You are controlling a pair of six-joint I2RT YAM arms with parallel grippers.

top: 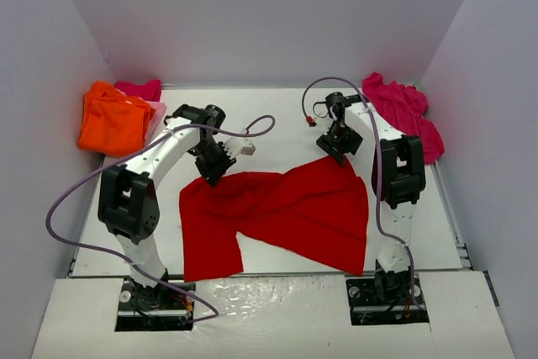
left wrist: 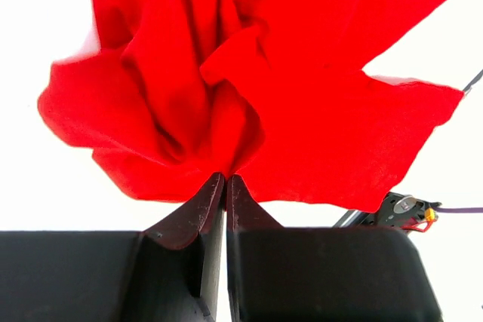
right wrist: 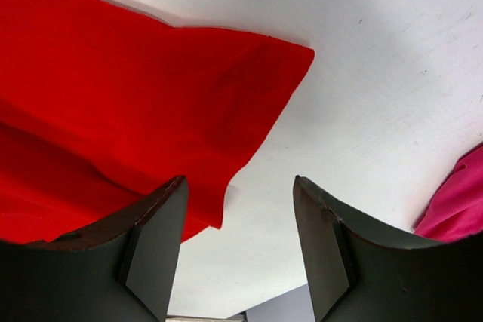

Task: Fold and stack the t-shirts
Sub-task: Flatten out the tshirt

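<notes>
Fold step: L gripper [left wrist: 226, 179] clamped on soft red cloth t-shirt [top: 286, 208] edge, R gripper [right wrist: 238, 209] jaws apart above its far corner, prob. must drop & pinch next.

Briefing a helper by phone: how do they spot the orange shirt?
Go to the far left corner of the white table. An orange cloth t-shirt lies there on pink cloth. No other shirt here is orange.

Top view high behind, looking down, 2 wrist views close, all sharing red t-shirt [top: 277, 212]
</notes>
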